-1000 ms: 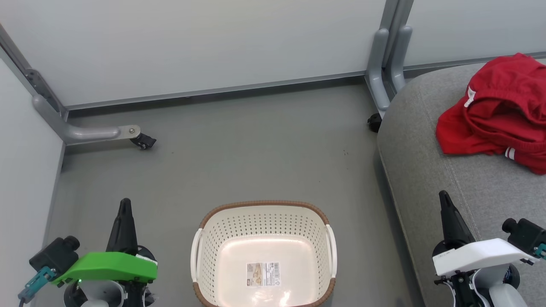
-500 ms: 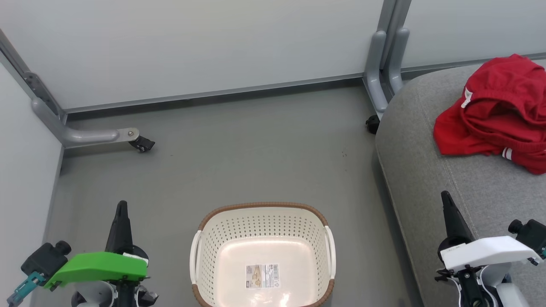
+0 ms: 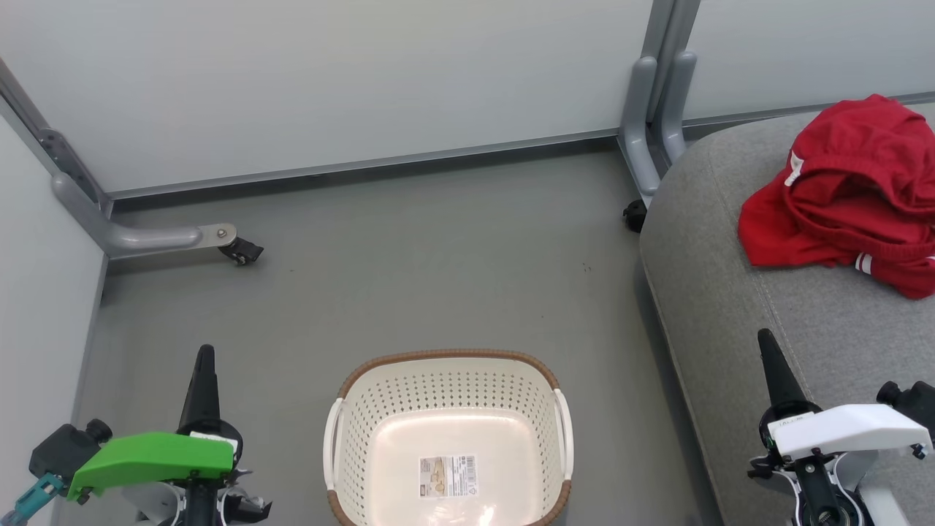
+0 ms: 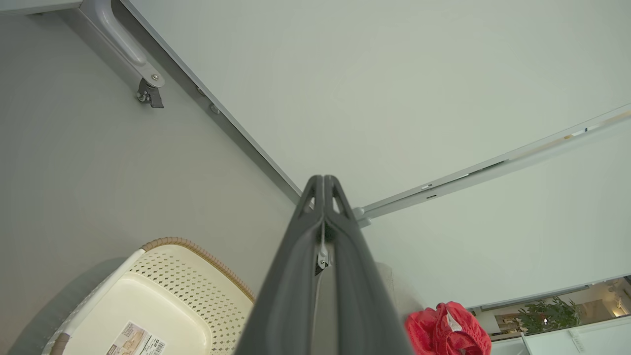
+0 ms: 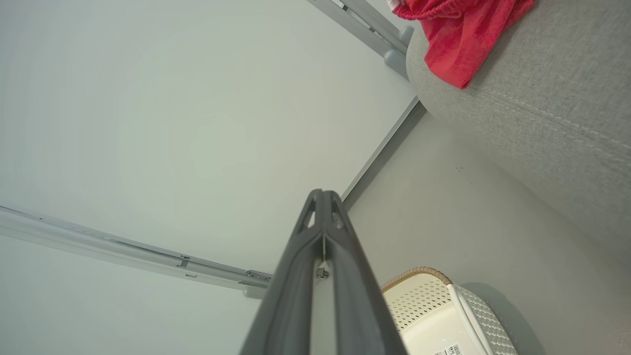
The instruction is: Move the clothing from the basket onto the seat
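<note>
floor (image 3: 409, 256): a wheeled panel foot (image 3: 237, 248) is seen beyond the basket (image 3: 445, 356).
basket: a paper label (image 3: 447, 476) is stuck inside.
clothing (image 3: 847, 204): heaped on the seat (image 3: 730, 292), right of the basket.
left gripper (image 3: 205, 352), right gripper (image 3: 765, 336): pressed together, flanking the basket.

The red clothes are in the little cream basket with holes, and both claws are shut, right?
Not quite. The head view shows the crumpled red clothes lying on the big grey fabric seat, not in the cream plastic basket with holes. The left claw and right claw are indeed shut.
</note>
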Motion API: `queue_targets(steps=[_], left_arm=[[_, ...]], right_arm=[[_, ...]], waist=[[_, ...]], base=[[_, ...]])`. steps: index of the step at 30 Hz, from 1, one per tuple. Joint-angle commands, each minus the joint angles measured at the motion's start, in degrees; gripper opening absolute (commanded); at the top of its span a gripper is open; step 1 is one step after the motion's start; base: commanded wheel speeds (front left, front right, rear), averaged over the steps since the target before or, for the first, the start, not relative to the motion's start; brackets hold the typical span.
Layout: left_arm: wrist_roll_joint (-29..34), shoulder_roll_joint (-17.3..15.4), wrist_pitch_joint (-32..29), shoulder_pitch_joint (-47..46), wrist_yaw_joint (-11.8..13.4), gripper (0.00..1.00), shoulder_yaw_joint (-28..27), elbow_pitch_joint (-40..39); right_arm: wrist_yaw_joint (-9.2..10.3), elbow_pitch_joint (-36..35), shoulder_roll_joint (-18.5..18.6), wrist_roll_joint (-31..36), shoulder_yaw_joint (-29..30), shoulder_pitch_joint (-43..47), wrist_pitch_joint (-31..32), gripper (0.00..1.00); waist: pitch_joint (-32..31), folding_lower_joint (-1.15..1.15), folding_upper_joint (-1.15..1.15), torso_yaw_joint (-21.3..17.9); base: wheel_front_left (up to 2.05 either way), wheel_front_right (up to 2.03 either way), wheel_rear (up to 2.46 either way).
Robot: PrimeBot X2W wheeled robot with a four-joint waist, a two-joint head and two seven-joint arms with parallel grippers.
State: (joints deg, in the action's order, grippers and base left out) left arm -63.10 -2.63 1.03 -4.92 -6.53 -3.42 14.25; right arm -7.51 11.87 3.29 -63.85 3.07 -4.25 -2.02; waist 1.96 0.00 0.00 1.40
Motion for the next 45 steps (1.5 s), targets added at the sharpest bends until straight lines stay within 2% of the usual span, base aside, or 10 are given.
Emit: queue_targets(steps=[1, 45], left_arm=[[-1.57, -0.29, -0.43, -1.27, -0.25, 0.00, -0.32, -0.60], [-23.23, -0.38, -6.10, -1.68, -0.93, 0.00, -2.65, -0.35]], right_arm=[[0.01, -0.18, 0.47, -1.57, 0.29, -1.19, 0.40, 0.00], [0.02, 1.66, 0.41, -23.24, 2.14, -1.98, 6.30, 0.00]], waist=[[-0.04, 0.00, 0.00, -0.03], [-1.30, 0.00, 0.00, -1.02]], base=[[0.00, 0.00, 0.00], [0.00, 0.00, 0.00]])
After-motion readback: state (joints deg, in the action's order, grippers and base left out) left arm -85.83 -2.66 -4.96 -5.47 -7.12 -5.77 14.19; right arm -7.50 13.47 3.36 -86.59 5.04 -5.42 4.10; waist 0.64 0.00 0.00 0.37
